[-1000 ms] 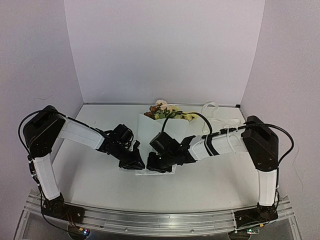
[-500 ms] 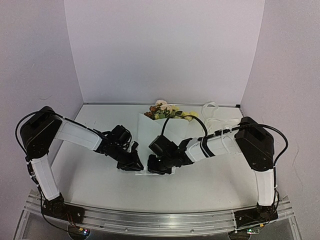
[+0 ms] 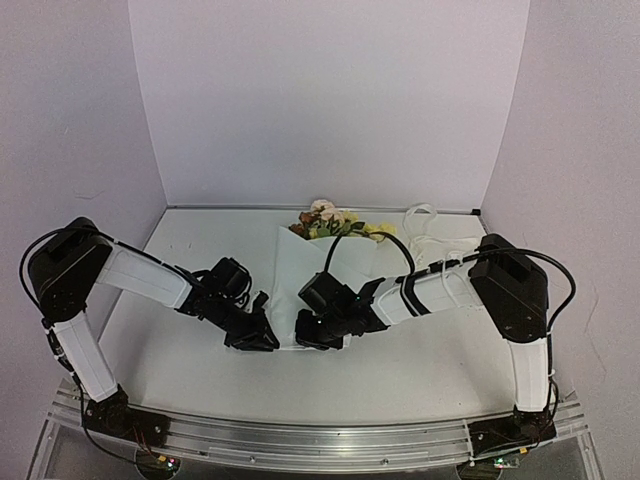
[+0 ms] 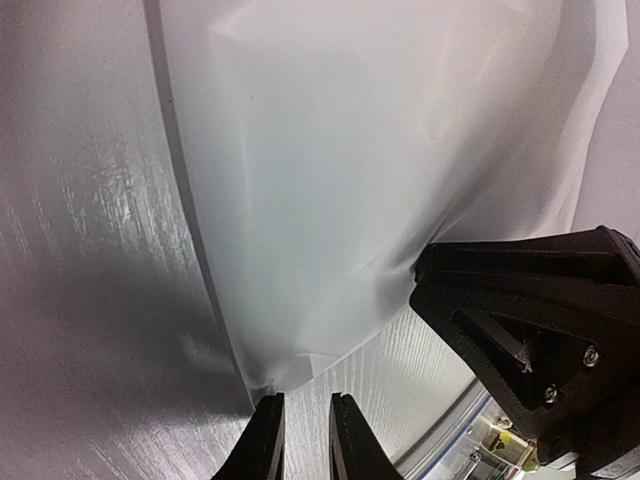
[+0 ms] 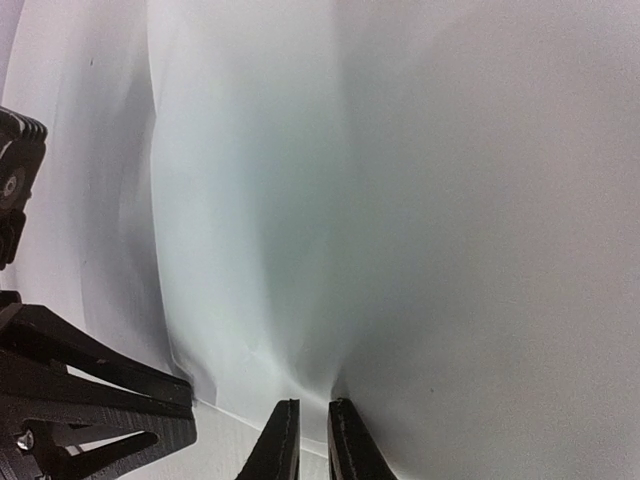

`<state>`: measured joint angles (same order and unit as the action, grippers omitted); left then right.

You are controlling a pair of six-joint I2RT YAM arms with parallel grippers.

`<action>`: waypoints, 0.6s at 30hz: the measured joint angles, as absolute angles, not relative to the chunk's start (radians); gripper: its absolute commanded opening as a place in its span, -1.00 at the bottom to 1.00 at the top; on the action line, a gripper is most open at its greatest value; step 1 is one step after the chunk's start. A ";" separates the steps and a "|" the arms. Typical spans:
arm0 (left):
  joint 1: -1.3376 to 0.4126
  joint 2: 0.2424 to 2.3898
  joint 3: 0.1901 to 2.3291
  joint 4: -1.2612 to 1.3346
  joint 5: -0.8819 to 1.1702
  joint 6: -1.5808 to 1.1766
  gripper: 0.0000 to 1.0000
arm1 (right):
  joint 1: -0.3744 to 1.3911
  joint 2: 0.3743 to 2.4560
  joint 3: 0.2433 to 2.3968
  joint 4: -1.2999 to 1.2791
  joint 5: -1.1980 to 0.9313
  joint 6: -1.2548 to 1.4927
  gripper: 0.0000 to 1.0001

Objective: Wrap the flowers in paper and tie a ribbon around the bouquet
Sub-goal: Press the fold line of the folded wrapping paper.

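Since the earlier frame the left claw point(image 3: 271, 342) has slid toward 7 o'clock, a little nearer me and off to the left. Its shoulder has swung out the same way. The right claw point(image 3: 304, 337) has hardly shifted and has been narrowing.

Both claws sit low at the 6 o'clock edge of the paper point(image 3: 300, 265), tips facing each other and close together. I judge this to be the start of the wrap, lifting the near edge so the sheet can be folded over the stems.

Right claw: fingers almost together. From the left wrist, the paper puckers into its tip, and from its own wrist a crease runs up into the slit. I read that as a pinch on the paper's edge.

Left claw: a thin slit shows between the fingers. The near-left corner of the paper meets one fingertip, but I see no paper inside the slit. I cannot tell whether it has the corner.

The paper lies flat on the table point(image 3: 420, 350), centre field, long axis from 6 to 12. The flowers point(image 3: 328, 220) lie at its 12 o'clock end, heads beyond the sheet. The ribbon point(image 3: 425, 232) is heaped at 2 o'clock, clear of both claws, presumably parked there until the cone is formed.

Risk: a thin sheet may slip out of a one-sided grip.
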<state>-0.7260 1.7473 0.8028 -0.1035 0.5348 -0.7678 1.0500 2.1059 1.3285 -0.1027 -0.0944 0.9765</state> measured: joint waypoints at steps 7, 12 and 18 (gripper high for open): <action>-0.681 1.720 0.803 -0.096 0.571 -0.788 -0.61 | 1.050 2.106 1.328 -0.103 -0.094 0.977 -0.74; -0.660 1.699 0.803 -0.037 0.621 -0.806 -0.62 | 1.050 2.106 1.328 -0.103 -0.095 0.976 -0.74; -0.653 1.729 0.779 0.082 0.688 -0.841 -0.62 | 1.050 2.106 1.329 -0.104 -0.095 0.976 -0.74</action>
<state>-0.6526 1.7290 0.7787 0.0816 0.6879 -0.8407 1.0500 2.1063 1.3289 -0.1036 -0.0951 0.9764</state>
